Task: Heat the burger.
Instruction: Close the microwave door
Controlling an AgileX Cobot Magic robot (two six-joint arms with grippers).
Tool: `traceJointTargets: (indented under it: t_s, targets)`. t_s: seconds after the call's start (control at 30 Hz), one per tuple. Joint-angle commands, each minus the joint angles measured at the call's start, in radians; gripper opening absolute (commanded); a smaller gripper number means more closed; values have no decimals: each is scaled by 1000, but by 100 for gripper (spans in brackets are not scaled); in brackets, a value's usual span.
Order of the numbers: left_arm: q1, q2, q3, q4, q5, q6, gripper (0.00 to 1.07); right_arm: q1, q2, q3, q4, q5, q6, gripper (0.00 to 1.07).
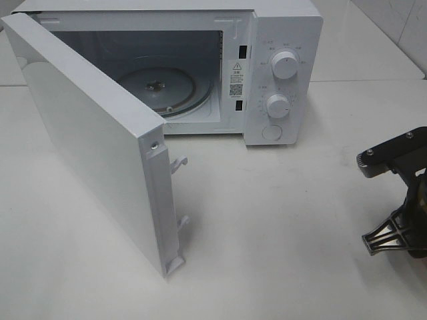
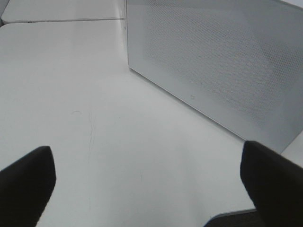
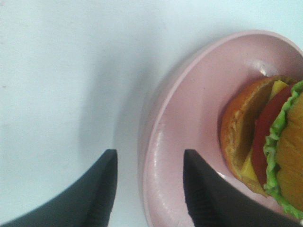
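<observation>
Your microwave (image 1: 200, 73) sits on the white bench (image 1: 280, 227) with its door (image 1: 93, 140) swung wide and the glass turntable (image 1: 163, 85) bare inside. The burger (image 3: 265, 142) lies tipped on its side on the pink plate (image 3: 189, 123), layers facing out. Your right pincer (image 3: 149, 184) has its jaws apart, straddling the plate's rim, one finger outside and one over the dish. Your left pincer (image 2: 147, 184) is spread wide over bare bench beside the door.
</observation>
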Motion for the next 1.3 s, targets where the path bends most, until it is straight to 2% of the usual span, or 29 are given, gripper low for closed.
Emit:
traceJointTargets:
  t_s: [0.03,0.07,0.1,0.17,0.23,0.27,0.33,0.53,0.8,0.87,1.03,1.3]
  targets:
    - [3,-5,4,-7,-2,-5,98,0,-113,-2,117,-32,-189,47]
    - [3,-5,4,-7,-2,-5,98,0,-113,-2,117,-32,-189,47]
    - [3,-5,4,-7,-2,-5,98,0,-156,-2,188,-46,-290,49]
    - [3,-5,4,-7,-2,-5,98,0,-180,-2,220,-47,-343,50]
    - [3,-5,4,-7,-2,-5,98,0,-242,-2,333,-50,-491,56]
    - [3,-5,4,-7,-2,-5,98,0,-242,-2,333,-50,-491,56]
    - [3,-5,4,-7,-2,-5,98,0,-301,-2,447,-46,-621,64]
    - [3,-5,4,-7,-2,-5,98,0,-438,-2,593,-7,-808,75]
    - [3,-5,4,-7,-2,-5,98,0,-568,-10,616,61,-825,75]
    - [3,-5,4,-7,-2,-5,98,0,-645,-52,616,135,-827,75]
    - [3,-5,4,-7,-2,-5,98,0,-720,-101,617,229,-828,75]
    - [3,-5,4,-7,-2,-5,98,-14,-909,-103,616,286,-828,75]
